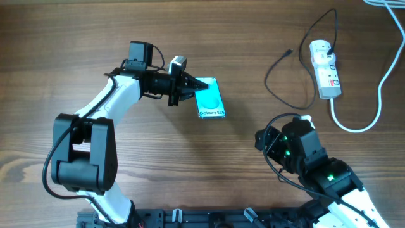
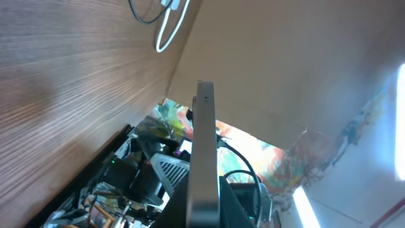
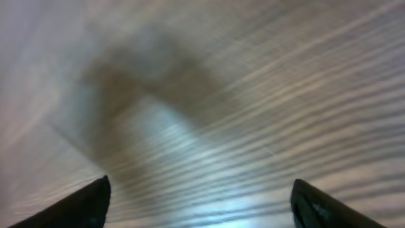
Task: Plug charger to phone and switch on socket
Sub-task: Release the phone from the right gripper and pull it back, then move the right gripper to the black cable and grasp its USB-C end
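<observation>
The phone (image 1: 211, 98), teal screen up with "Galaxy S25" on it, is held up in the air over the table's middle. My left gripper (image 1: 190, 88) is shut on its left end. In the left wrist view the phone (image 2: 204, 145) shows edge-on, clamped between the dark fingers (image 2: 237, 206). The charger (image 1: 278, 88) is a thin black cable looping on the wood, its connector tip (image 1: 289, 52) lying loose, far from the phone. The white socket (image 1: 324, 69) lies at the back right with a black plug in it. My right gripper (image 3: 199, 209) hovers open over bare wood, below the cable loop, holding nothing.
A thick white cord (image 1: 367, 120) curves from the socket toward the right edge and also shows in the left wrist view as a white cord (image 2: 166, 31). The right arm (image 1: 310, 158) fills the front right corner. The left arm's base (image 1: 154, 217) stands at the front left.
</observation>
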